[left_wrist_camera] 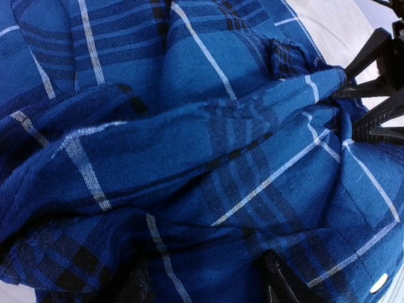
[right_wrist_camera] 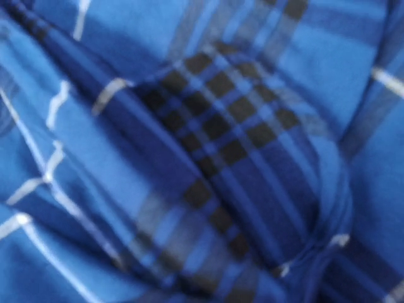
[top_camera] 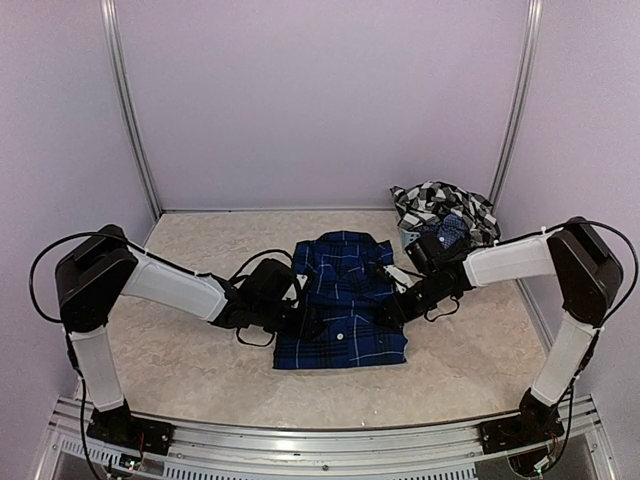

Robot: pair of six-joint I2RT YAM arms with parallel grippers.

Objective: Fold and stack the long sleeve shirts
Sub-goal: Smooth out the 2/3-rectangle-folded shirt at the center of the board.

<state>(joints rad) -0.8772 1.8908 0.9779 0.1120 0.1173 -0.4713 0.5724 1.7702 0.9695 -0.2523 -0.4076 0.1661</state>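
The navy blue plaid long sleeve shirt (top_camera: 342, 300) lies folded in the middle of the table, collar toward the back. My left gripper (top_camera: 303, 322) is pressed against its left edge. In the left wrist view, two dark fingers (left_wrist_camera: 282, 283) stand apart with blue cloth (left_wrist_camera: 189, 158) bulging between them. My right gripper (top_camera: 392, 303) is at the shirt's right edge. The right wrist view is blurred and filled with blue plaid (right_wrist_camera: 208, 151), so its fingers are hidden. The black-and-white checked shirt (top_camera: 440, 203) lies crumpled at the back right.
A small grey-blue mesh basket (top_camera: 410, 238) stands at the back right under the checked shirt. The table (top_camera: 200, 370) has a pale speckled cover, with purple walls round it. A metal rail (top_camera: 300, 440) runs along the near edge.
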